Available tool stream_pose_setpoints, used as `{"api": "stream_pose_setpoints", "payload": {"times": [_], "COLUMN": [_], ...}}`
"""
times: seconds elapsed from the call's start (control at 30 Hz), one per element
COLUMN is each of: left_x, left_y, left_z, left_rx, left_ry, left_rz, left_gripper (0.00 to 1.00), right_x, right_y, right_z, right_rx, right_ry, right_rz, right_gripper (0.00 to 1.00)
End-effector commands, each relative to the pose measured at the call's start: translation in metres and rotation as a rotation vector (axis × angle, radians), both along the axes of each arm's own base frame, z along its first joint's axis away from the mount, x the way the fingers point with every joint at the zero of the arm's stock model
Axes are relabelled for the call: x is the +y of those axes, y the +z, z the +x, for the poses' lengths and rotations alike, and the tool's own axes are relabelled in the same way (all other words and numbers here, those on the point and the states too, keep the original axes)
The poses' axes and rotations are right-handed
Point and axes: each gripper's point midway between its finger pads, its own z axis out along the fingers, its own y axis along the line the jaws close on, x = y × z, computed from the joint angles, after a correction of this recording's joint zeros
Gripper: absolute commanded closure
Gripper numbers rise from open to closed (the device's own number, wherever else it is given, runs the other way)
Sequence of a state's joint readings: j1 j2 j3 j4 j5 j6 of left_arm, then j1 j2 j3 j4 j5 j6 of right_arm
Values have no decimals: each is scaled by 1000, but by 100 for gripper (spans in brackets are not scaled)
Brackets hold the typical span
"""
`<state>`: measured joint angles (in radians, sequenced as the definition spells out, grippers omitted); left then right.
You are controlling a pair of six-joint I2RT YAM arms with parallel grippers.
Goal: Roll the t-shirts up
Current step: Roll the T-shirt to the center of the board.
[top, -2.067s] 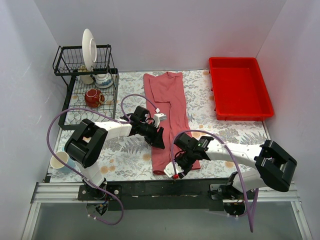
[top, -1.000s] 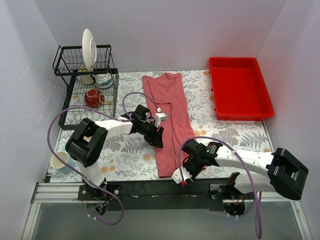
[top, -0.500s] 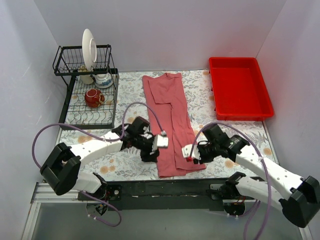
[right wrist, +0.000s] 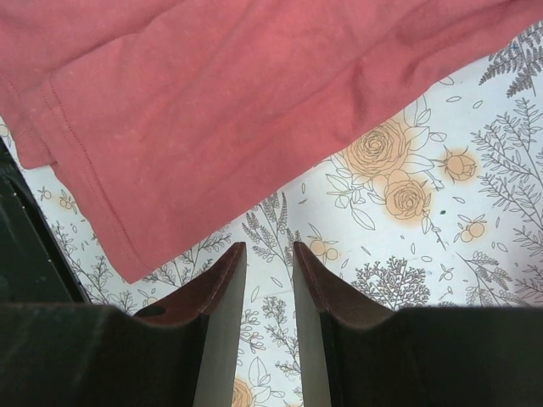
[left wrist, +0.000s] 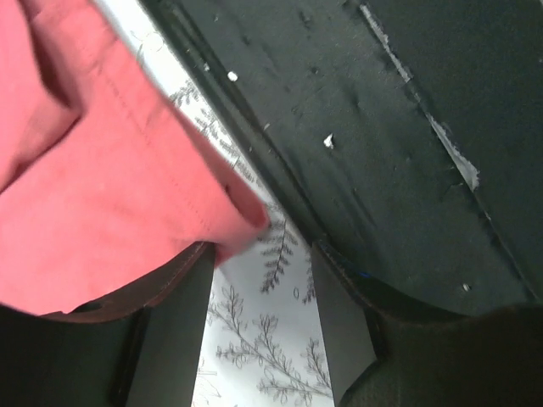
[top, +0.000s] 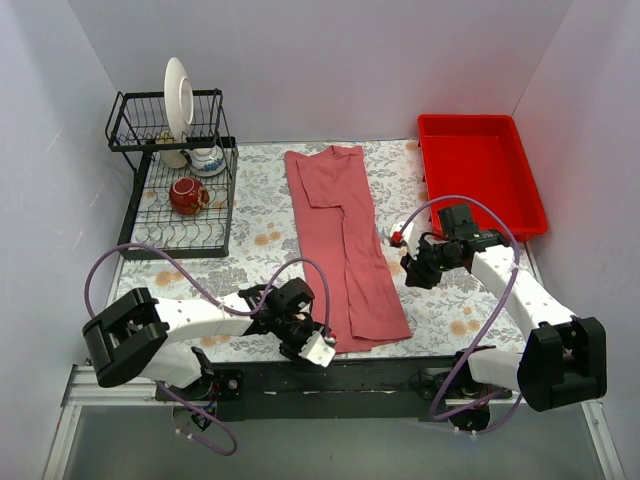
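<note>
A dusty-red soft cloth t-shirt (top: 345,240) lies folded lengthwise. The left gripper (left wrist: 263,263), jaws apart, sits at its near hem corner (cloth overlaps one finger). The right gripper (right wrist: 269,250), slightly parted, holds nothing.

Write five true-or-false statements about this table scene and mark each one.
The t-shirt lies folded in a long strip, not rolled. True.
The red tray holds a cup. False: it is empty; the red cup sits in the dish rack.
The right end effector grips the t-shirt. False: it hangs beside it, its jaws empty.
The left end effector is at the shirt's near hem corner. True.
A white plate stands on edge in the rack. True.
</note>
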<state>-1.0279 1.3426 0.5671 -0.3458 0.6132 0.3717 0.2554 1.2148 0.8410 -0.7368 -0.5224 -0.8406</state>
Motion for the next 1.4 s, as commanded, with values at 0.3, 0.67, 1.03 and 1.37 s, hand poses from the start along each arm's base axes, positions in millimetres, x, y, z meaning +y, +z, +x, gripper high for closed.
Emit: {"api": "stream_pose_setpoints", "payload": {"times": [0.3, 0.67, 1.03, 1.37], "left_x": [-31, -20, -52, -57], "left_y": [-15, 14, 5, -12], "left_z": [7, 15, 32, 21], "left_rx": [-133, -290, -338, -345], "left_ry": [-104, -85, -96, -135], "left_rz": [-50, -183, -213, -200], "left_gripper": [69, 59, 58, 77], "right_x": [-22, -24, -28, -41], "right_y": [-25, -35, -38, -49], "right_z": [-30, -26, -24, -65], "right_rx": [-34, -15, 2, -83], "right_ry": [265, 339, 328, 524], "right_rz": [-63, -78, -93, -124], "right_gripper": [64, 65, 65, 65]}}
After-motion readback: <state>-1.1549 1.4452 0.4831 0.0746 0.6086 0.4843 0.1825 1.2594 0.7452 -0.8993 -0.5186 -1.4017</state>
